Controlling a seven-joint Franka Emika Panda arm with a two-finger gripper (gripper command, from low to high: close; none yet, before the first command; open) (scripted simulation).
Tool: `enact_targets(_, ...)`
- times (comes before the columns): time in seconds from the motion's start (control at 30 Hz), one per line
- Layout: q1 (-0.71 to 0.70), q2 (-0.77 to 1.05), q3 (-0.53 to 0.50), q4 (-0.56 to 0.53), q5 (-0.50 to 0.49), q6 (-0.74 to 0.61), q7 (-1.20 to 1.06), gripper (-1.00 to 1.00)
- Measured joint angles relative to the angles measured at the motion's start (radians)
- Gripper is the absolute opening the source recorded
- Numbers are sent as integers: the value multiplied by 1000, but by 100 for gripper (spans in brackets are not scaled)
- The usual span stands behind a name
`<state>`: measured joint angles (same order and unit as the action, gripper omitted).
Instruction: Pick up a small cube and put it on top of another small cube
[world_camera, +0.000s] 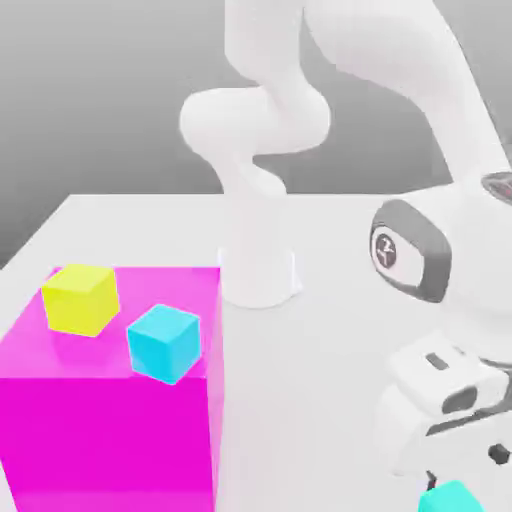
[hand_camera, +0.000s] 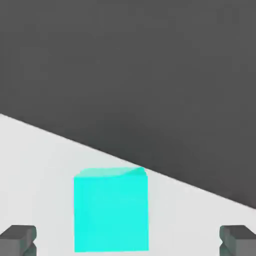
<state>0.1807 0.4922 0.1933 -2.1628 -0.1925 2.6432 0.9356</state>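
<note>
one white arm (world_camera: 300, 110), rooted on a round base (world_camera: 258, 275) at the middle of the pale desk (world_camera: 320, 360), rising, looping over at the top and dropping down the exterior view's right side. bent low there, wrist and hand (world_camera: 440, 400) pushed close to the desk surface near that view's lower right corner, pointing downward.

from the exterior view's left: big magenta block (world_camera: 110, 430) sitting on the desk, filling the lower left. on its top face a yellow cube (world_camera: 80, 298) toward the far left, and just right of it, apart and not touching, a sky-cyan cube (world_camera: 163, 342) turned a little off square, close to the block's right edge. bare desk between the block and the hand; nothing standing in the gap. block well apart from the hand.

at the lower right edge of the exterior view, directly under the hand, the small cube (world_camera: 452, 497), turquoise-green, resting on the desk and partly cut off by the frame.

in the hand view, same small cube (hand_camera: 111, 210) lying flat on the desk, near the desk's edge with dark ground beyond. claw (hand_camera: 128, 239) spread wide, one grey fingertip (hand_camera: 18, 239) to one side and the other (hand_camera: 238, 239) to the opposite side, both well clear of the cube's faces. cube sitting between them, somewhat nearer the first. nothing gripped, nothing touched.
</note>
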Motion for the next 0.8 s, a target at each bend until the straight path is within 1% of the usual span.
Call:
enact_targets(0.03, 9, 36, -11, 8, -10, 27, 7, 0)
enact_targets(0.07, 18, 69, -21, 15, -20, 51, 15, -100)
enact_targets(0.27, 22, 86, -26, 19, -24, 64, 17, -100)
enact_targets(0.37, 8, 23, -7, 4, -3, 16, 2, -100)
enact_targets(0.43, -7, -39, 11, -7, 18, -36, -14, -100)
enact_targets(0.57, -28, -4, -10, 101, 23, -171, -60, -100)
enact_targets(0.8, -187, -185, -134, 166, 168, -455, 15, -100)
